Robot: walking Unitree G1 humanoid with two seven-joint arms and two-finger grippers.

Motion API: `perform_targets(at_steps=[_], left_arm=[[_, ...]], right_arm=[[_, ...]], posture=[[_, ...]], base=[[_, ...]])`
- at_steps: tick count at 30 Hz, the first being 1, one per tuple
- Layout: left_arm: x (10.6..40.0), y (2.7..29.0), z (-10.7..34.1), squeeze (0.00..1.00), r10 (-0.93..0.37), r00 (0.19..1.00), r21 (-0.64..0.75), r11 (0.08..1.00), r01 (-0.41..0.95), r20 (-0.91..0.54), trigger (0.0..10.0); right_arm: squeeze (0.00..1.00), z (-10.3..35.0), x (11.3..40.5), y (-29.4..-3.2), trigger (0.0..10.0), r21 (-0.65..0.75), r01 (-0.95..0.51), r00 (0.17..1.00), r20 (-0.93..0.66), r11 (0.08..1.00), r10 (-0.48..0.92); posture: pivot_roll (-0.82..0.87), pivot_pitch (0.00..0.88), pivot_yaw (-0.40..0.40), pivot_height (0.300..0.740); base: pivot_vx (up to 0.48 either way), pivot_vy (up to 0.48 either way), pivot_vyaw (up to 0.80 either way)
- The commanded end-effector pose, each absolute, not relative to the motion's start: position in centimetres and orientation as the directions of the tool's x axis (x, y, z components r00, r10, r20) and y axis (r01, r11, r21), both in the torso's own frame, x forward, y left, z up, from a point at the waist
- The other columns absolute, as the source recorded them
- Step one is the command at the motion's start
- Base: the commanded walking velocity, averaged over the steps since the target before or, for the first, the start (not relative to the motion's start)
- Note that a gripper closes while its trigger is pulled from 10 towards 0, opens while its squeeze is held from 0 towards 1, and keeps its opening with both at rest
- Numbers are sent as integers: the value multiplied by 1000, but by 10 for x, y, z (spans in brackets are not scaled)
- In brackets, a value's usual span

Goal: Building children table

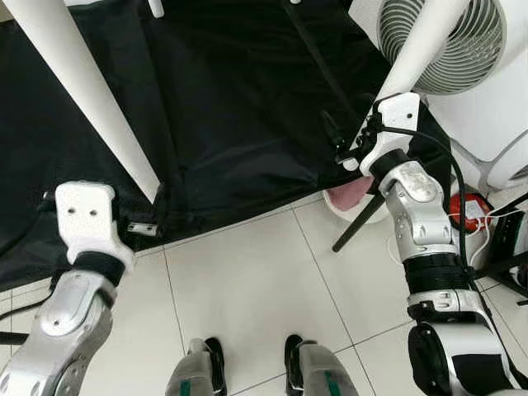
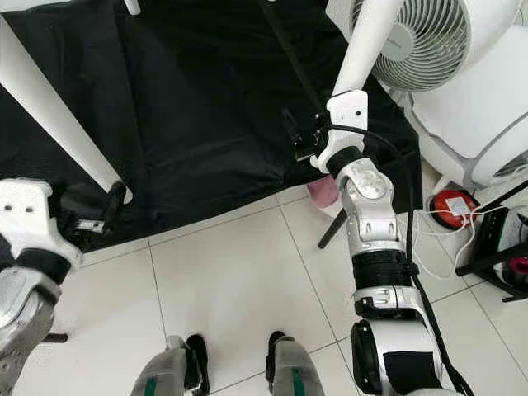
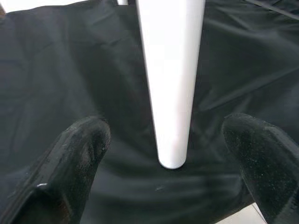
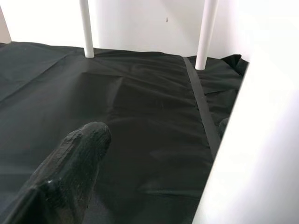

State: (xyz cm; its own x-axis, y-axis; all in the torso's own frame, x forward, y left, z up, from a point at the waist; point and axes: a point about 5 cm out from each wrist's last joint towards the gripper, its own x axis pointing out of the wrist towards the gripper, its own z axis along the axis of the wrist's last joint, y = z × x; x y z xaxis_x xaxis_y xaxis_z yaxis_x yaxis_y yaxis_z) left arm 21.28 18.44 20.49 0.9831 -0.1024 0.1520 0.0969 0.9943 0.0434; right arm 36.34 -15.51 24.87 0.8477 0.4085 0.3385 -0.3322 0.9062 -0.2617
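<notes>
Over black cloth (image 1: 231,107): left hand (image 3: 170,140) gaping around white leg (image 3: 170,79); right hand (image 4: 154,154) pressing another leg (image 4: 252,154), grip unclear.

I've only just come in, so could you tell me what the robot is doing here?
The robot stands on the tiled floor at the edge of a black cloth, working on a white children's table. Its left hand is open, one finger on each side of a white table leg without touching it. Its right hand is up against another leg. A white fan stands nearby.
</notes>
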Motion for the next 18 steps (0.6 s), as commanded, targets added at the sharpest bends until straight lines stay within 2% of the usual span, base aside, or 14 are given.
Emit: perform_targets(at_steps=[1, 7, 18], left_arm=[[205, 181, 205, 0, -193, 969, 56, 981, 186, 154, 10000], [197, 186, 186, 0, -176, 978, 106, 981, 164, 113, 10000], [196, 189, 159, 0, -115, 990, 66, 992, 110, 82, 10000]], right_arm=[[0, 247, 364, -150, 10000, -269, -353, 839, 333, 896, 431], [0, 247, 369, -146, 10000, -265, -358, 837, 335, 895, 434], [0, 245, 373, -142, 10000, -253, -361, 835, 342, 898, 432]], posture=[[-34, 257, 27, 740], [-5, 237, 22, 740], [-1, 208, 18, 740]], base=[[0, 0, 0], [0, 0, 0], [0, 0, 0]])
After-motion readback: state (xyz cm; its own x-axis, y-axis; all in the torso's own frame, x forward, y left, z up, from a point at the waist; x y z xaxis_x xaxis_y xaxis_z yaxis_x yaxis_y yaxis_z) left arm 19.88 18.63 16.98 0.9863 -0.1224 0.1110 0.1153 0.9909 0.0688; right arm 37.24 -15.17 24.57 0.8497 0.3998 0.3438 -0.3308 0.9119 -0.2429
